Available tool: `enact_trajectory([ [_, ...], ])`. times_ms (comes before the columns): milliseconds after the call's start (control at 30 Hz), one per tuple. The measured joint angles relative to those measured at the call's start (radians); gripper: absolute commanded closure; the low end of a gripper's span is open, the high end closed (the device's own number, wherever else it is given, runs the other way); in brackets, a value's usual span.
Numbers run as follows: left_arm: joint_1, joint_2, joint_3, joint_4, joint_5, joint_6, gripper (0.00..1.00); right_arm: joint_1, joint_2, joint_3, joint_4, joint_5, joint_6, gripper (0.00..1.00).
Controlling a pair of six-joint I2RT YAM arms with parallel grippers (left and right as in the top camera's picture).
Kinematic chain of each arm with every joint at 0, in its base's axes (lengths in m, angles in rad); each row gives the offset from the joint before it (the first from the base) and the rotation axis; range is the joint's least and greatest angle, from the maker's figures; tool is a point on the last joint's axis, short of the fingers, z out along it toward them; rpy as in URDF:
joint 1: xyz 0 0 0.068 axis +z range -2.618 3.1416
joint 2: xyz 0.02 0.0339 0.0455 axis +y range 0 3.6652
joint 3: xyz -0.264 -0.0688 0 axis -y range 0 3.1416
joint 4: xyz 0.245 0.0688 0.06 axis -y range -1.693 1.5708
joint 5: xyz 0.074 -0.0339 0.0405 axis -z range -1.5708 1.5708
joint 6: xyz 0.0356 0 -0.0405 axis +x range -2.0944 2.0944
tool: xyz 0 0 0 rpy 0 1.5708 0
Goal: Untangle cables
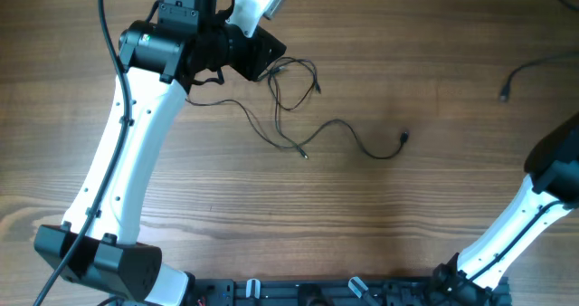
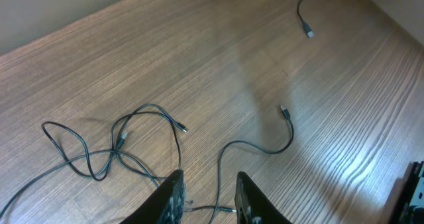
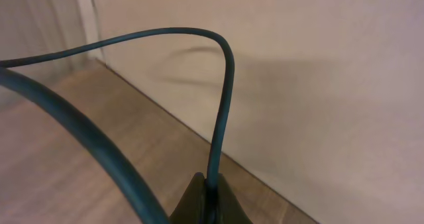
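A loose tangle of thin black cables lies on the wood table just right of my left gripper; the left wrist view shows its loops. One strand trails right to a small plug. My left gripper is well above the table, jaws a narrow gap apart. A silver-tipped plug end lies on the table below that gap and another strand runs below it. My right gripper is shut on a dark cable that arches up from its tips. In the overhead view it is out of frame.
A separate cable with a plug comes in from the far right edge; its end also shows in the left wrist view. The right arm stands at the lower right. A wall rises behind the table's far edge.
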Motion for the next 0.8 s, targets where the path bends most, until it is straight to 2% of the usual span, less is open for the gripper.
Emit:
enact_trajectory([
  [200,0.0,-0.001,0.0,0.0,0.0,0.0,0.73,0.014,0.016,0.0,-0.023,-0.005,0.001,0.96],
  [233,0.0,-0.001,0.0,0.0,0.0,0.0,0.73,0.016,0.016,0.0,-0.025,-0.007,0.001,0.87],
  [300,0.0,-0.001,0.0,0.0,0.0,0.0,0.73,0.02,0.016,0.0,-0.042,-0.017,0.0,0.35],
  [333,-0.002,-0.001,0.0,0.0,0.0,0.0,0.73,0.021,0.016,0.0,-0.047,-0.021,0.006,0.18],
  [400,-0.006,-0.001,0.0,0.0,0.0,0.0,0.73,0.022,0.016,0.0,-0.056,-0.024,0.01,0.01],
  [800,-0.018,-0.001,0.0,0.0,0.0,0.0,0.73,0.05,0.016,0.0,-0.092,-0.069,0.025,0.01],
])
